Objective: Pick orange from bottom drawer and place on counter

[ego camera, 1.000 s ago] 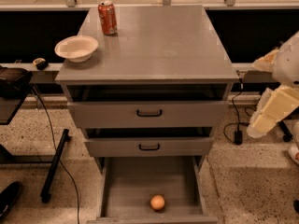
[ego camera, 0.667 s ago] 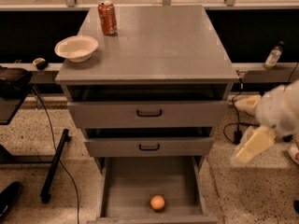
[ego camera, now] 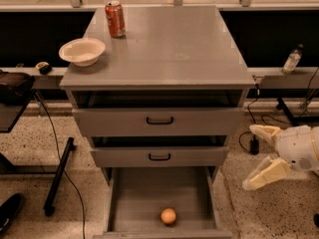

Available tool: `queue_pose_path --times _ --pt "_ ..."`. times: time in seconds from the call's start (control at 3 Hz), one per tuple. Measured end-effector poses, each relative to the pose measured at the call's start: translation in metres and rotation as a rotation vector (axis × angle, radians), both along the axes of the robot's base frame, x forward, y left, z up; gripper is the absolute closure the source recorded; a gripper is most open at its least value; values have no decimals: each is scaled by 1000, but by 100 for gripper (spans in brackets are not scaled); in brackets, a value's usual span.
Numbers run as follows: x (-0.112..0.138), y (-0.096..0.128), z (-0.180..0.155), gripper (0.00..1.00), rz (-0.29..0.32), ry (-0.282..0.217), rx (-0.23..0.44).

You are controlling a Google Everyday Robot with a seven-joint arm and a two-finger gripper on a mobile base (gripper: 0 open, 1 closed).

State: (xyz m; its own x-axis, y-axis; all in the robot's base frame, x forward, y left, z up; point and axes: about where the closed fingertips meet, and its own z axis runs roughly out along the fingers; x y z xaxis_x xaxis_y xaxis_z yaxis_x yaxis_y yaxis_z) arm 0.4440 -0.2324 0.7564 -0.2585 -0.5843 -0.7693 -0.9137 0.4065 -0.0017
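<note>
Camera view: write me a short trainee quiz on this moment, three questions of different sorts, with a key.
1. True or false: the orange lies in the open bottom drawer.
2. Where is the gripper? A: gripping the orange. B: low, right of the cabinet, open and empty. C: resting in the bottom drawer.
3. Fill in: near the red can on the counter sits a white ____.
Key: 1 true; 2 B; 3 bowl.

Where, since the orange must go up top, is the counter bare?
The counter is bare across its middle, right and front. Its left edge is crowded: red can at the rear, white bowl before it. The pincer hangs open, right of the bottom drawer holding the orange.
</note>
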Motion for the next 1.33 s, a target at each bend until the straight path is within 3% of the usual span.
queue_pose_path --times 0.33,0.67,1.0,1.33 --pt "8 7 -34 0 -25 -15 48" --pt "20 16 -111 0 -28 -67 52" --pt "34 19 -159 0 -15 -113 103" --pt "33 22 -171 0 -2 -109 121"
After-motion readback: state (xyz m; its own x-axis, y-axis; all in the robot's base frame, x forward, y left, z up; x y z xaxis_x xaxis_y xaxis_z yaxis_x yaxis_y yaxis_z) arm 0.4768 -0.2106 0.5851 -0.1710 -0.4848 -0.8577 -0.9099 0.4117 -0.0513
